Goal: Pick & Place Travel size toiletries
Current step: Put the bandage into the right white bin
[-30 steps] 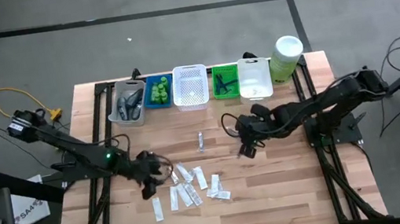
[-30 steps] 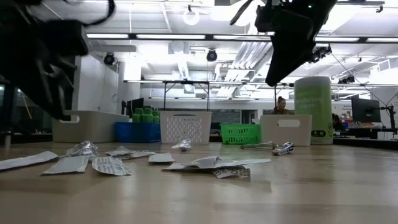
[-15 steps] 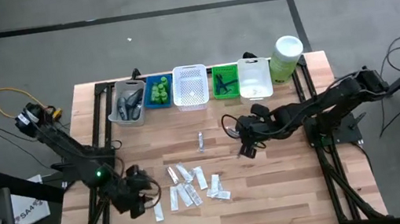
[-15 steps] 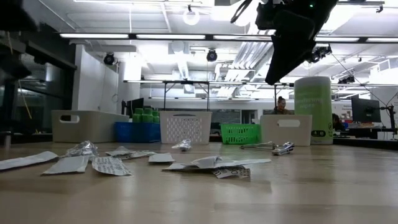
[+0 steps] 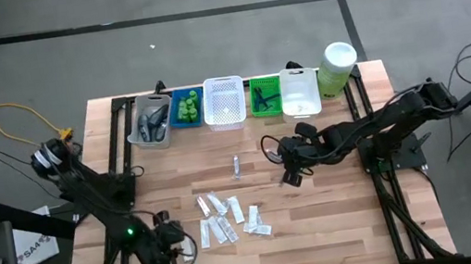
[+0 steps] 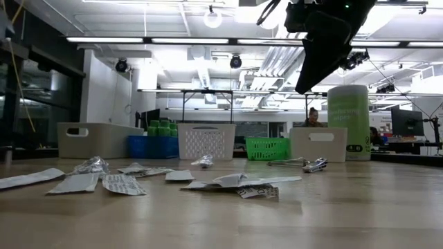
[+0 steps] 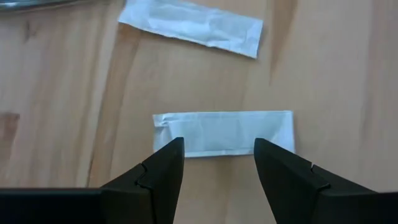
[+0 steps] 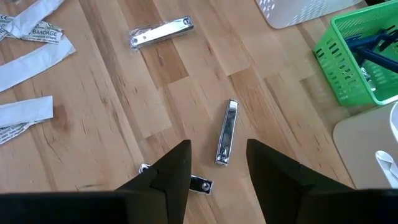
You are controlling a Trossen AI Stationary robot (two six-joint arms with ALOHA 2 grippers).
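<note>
Left tool (image 7: 217, 163) open above sachet (image 7: 224, 132) on wooden table (image 7: 62, 112).

One white sachet (image 8: 37, 28) among the loose ones read "BANDAGE" in dark capitals; the print on the pale-green canister (image 6: 348, 123) was too small to read.

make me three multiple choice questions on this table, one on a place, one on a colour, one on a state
1. Where does the left pincer hang?
A. over a flat white sachet
B. inside the green basket
C. over the canister

2. What colour is the basket that holds the small green bottles?
A. red
B. blue
C. yellow

3. How do the right pincer's fingers stand?
A. shut on a sachet
B. apart, nothing between them
C. shut on a razor

Key: 1 A, the sachet lies between its fingertips; 2 B, blue walls; 3 B, a metal clipper lies on the wood beyond.
</note>
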